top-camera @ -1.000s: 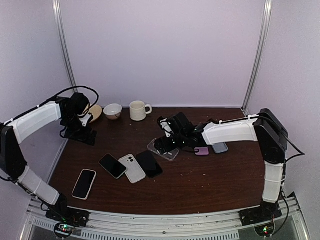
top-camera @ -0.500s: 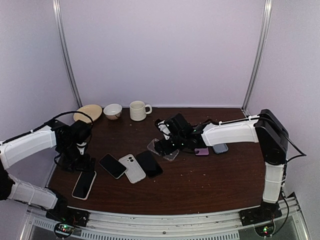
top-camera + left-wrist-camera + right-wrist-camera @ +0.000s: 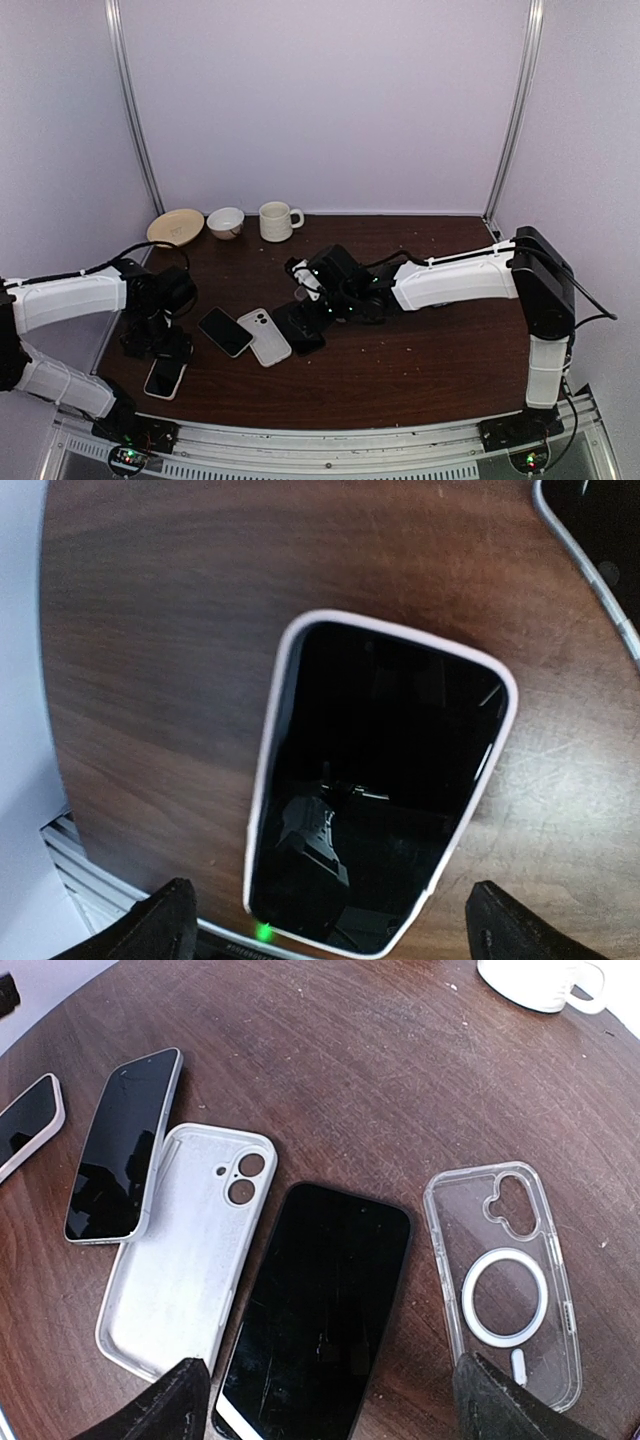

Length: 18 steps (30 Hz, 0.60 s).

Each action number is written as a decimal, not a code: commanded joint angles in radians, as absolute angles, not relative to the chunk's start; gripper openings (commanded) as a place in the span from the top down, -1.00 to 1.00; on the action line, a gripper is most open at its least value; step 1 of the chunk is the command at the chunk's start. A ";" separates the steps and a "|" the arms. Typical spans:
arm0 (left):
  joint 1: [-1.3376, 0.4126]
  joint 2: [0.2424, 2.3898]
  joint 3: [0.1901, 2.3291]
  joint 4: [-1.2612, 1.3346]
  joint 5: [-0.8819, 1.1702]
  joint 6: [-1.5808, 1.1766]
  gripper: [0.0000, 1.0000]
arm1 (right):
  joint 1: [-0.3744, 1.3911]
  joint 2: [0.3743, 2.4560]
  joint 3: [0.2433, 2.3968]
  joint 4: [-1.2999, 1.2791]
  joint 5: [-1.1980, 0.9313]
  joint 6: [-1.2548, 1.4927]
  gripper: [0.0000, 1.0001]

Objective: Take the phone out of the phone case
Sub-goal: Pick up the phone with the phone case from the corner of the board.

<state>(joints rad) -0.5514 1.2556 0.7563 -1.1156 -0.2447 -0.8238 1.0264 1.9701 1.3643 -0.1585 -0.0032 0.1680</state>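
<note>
While the cased phone (image 3: 380, 780) lies by the near-left corner of the worktop (image 3: 150, 630), the left pincer (image 3: 335, 925) is poised over it, wide open, empty | right pincer (image 3: 335, 1400): open, empty | step: approach | next: case rim (image 3: 262, 810) to be gripped.

White-cased phone (image 3: 380, 780) (screen up)

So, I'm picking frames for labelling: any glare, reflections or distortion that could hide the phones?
Left wrist: sharp, the screen of the cased phone mirrors the camera rig and a green light. Right wrist: the edge of the table bends from the wide lens; faint sheen on the black phone. Top external: even light, no strong glare, everything small.
</note>
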 commanded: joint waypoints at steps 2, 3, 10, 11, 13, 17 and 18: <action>-0.523 1.294 0.666 -0.903 -0.137 -0.765 -0.95 | 1.035 1.969 1.370 -0.152 0.003 0.187 -0.79; -0.512 1.295 0.649 -0.874 -0.122 -0.754 -0.95 | 1.036 1.969 1.369 -0.153 0.003 0.188 -0.79; -0.451 1.350 0.592 -0.796 -0.139 -0.745 -0.95 | 1.037 1.956 1.355 -0.155 0.003 0.187 -0.79; -0.448 1.364 0.590 -0.787 -0.137 -0.742 -0.95 | 1.037 1.954 1.353 -0.155 0.002 0.186 -0.79; -0.437 1.388 0.578 -0.762 -0.124 -0.735 -0.93 | 1.037 1.953 1.351 -0.158 0.002 0.185 -0.79; -0.434 1.395 0.580 -0.762 -0.139 -0.723 -0.76 | 1.038 1.949 1.350 -0.170 0.004 0.180 -0.79; -0.434 1.386 0.578 -0.757 -0.141 -0.721 -0.67 | 1.037 1.949 1.350 -0.172 0.004 0.180 -0.79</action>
